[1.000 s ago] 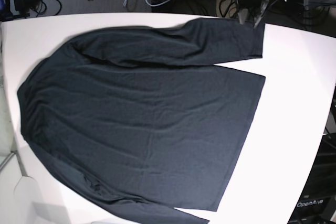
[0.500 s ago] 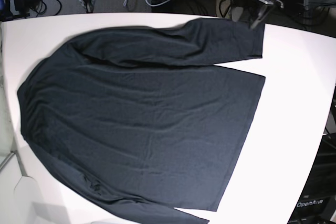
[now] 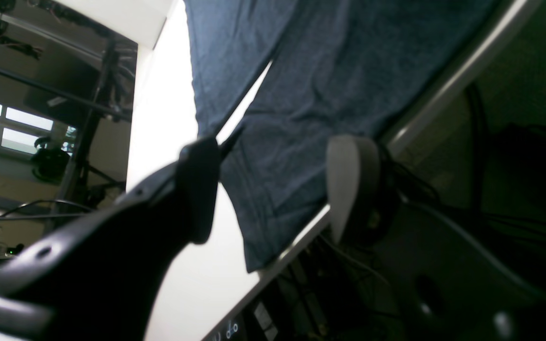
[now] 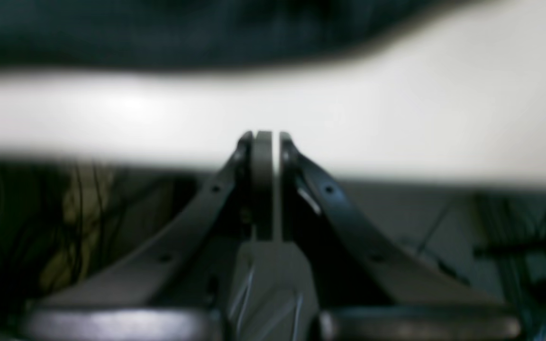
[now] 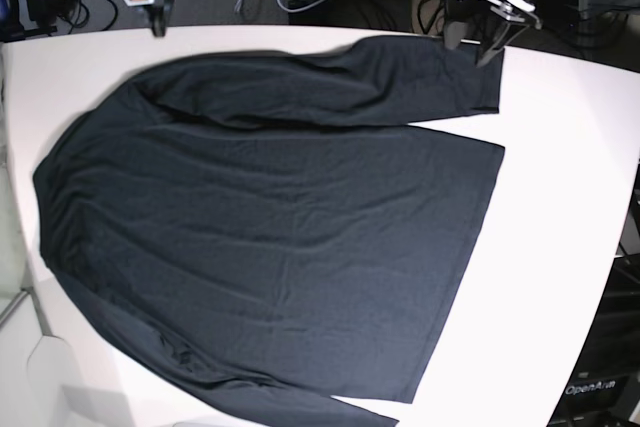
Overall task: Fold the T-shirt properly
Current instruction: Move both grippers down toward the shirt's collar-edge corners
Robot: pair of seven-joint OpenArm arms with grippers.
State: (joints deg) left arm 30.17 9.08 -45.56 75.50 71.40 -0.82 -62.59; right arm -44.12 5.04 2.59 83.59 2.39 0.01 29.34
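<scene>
With both sleeves stretched out alongside the body, the T-shirt (image 5: 270,217) is spread flat, covering most of the white counter (image 5: 570,177) from 9 o'clock to 3 o'clock, its hem toward 3 o'clock and its collar end toward 9 o'clock. I judge the task barely begun: the sleeves, one running along the 6 o'clock edge, are not yet brought in, and the body has no fold across it.

At about 1 o'clock in the base view, the left pincer (image 5: 478,47) hangs by the cuff end of the far sleeve, its jaws spread wide and empty; the left wrist view shows cloth between and beyond the fingers (image 3: 349,175), but whether they touch it I cannot tell. At 11 o'clock, the right pincer (image 5: 157,25) hovers at the counter's far edge, apart from the cloth, clenched on nothing, as the right wrist view confirms.
</scene>
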